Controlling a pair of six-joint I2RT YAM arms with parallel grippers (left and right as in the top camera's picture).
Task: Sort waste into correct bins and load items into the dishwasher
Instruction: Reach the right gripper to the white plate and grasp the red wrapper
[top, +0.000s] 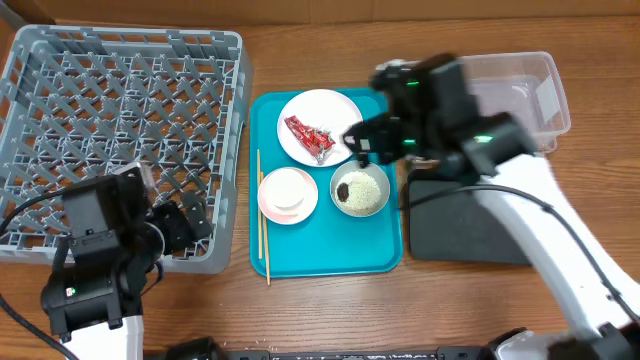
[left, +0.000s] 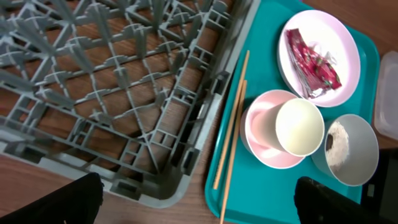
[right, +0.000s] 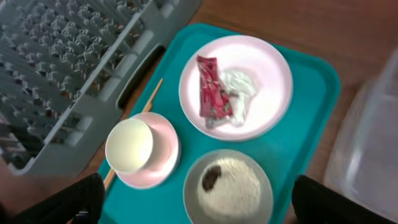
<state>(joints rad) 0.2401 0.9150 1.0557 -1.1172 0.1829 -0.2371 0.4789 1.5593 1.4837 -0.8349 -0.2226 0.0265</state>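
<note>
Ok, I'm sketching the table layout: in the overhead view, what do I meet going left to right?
Grey dish rack → chopsticks → cup → rice bowl → black tray. The plate with the wrapper and the clear tub overlap others sideways, so I leave them out.

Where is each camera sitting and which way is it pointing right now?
Overhead: fixed above the table, looking down at the dish rack, teal tray, clear tub and black tray; left arm and right arm show.
Left wrist: above the rack's corner, looking down over chopsticks and cup; left end effector fingertips at bottom corners.
Right wrist: above the teal tray, looking down on plate and bowl; right end effector fingertips at bottom corners.
Shared: both wrist views show cup, plate, bowl.
</note>
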